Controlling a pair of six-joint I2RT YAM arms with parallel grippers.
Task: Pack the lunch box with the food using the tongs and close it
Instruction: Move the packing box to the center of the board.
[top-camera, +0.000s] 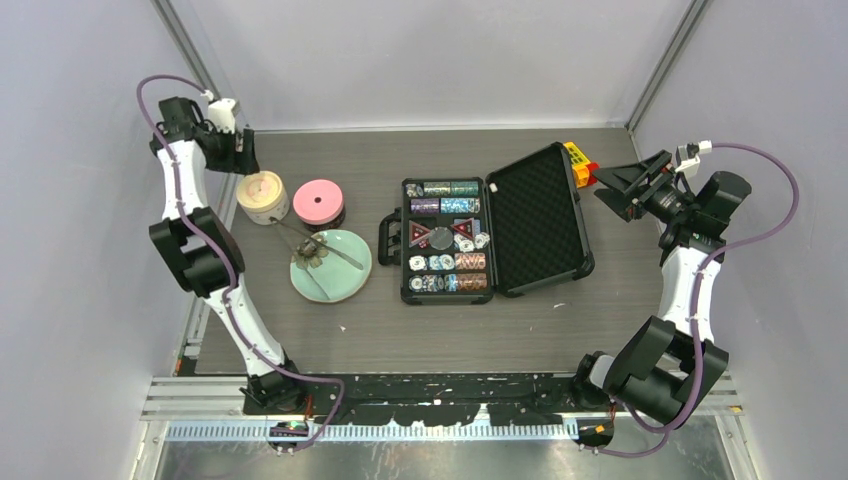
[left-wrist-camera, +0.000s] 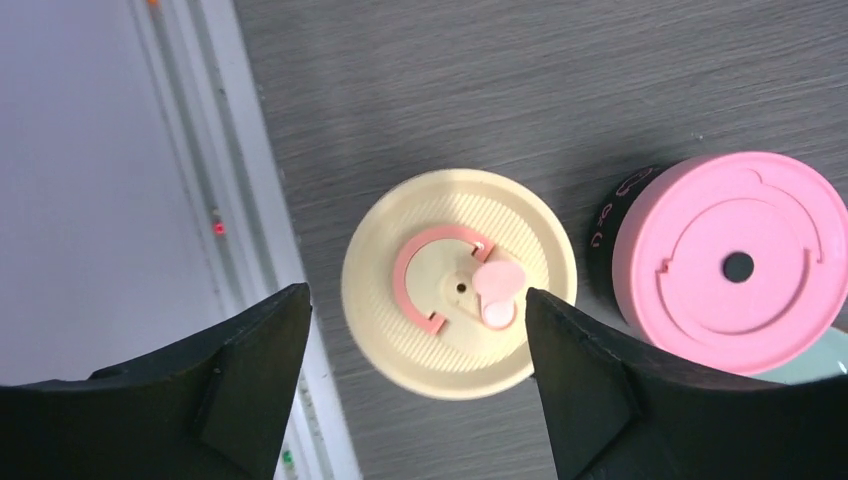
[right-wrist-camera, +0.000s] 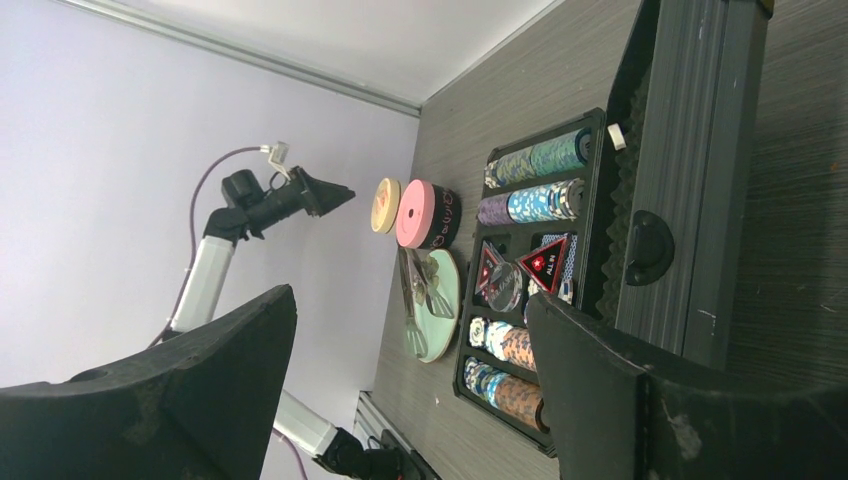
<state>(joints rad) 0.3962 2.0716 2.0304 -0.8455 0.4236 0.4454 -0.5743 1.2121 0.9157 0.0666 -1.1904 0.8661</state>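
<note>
Left gripper (left-wrist-camera: 415, 293) hangs wide open and empty above the round pale tub with cream lid (left-wrist-camera: 460, 350). The round pink-lidded tub (left-wrist-camera: 735, 265) stands just beside it at 3 o'clock. Right gripper (right-wrist-camera: 410, 295), also wide open and empty, hovers at the 2 o'clock corner of the open black chip case (top-camera: 535, 215). Grey metal tongs (top-camera: 322, 243) lie across the mint-green plate (top-camera: 355, 285) at the tubs' 6 o'clock. Dark shapes on it, possibly food (top-camera: 312, 253), are too small to resolve.

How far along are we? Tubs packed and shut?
Done, by the look: both tubs wear lids, the cream lid and the pink lid; their contents are hidden. In hand: nothing; the left gripper hovers open over the cream lid, the right gripper is open, aside. The tongs lie on the plate, with a dark piece, possibly food, beside them.
</note>
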